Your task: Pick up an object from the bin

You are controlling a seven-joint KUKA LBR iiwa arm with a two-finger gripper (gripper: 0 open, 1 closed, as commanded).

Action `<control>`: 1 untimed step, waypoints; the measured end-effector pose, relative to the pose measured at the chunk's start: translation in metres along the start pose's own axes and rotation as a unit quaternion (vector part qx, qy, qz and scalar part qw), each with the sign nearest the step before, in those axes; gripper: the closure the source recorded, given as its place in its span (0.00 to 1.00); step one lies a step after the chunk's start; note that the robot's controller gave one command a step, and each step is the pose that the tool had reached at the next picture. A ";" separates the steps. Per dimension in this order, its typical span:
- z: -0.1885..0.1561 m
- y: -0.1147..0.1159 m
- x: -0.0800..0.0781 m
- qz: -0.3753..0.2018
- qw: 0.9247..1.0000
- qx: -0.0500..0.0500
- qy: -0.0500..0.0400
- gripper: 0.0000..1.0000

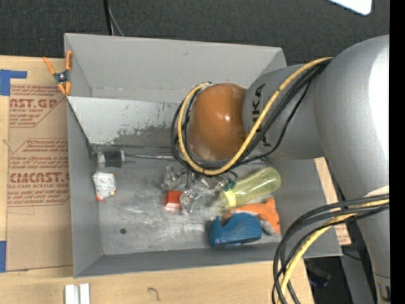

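Note:
My gripper [190,185] hangs low over the middle of the bin floor, under the arm's orange dome. Directly beneath its left side lies a small orange-red piece [171,201], touching or nearly touching the metal. A translucent yellow-green handle [251,187] lies just to the gripper's right, tilted up to the right. Below that sits a blue rounded object [233,230], with an orange piece [270,211] beside it.
A small white crumpled thing with red marks [104,184] lies near the left wall. A dark grey cylinder on a thin metal rod [112,158] rests along the back wall. The arm covers the bin's right side.

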State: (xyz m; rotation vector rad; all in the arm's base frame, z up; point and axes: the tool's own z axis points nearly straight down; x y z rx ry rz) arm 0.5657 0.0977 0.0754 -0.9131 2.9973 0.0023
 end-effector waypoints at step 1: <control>-0.134 -0.008 0.020 -0.015 1.000 0.000 0.002 1.00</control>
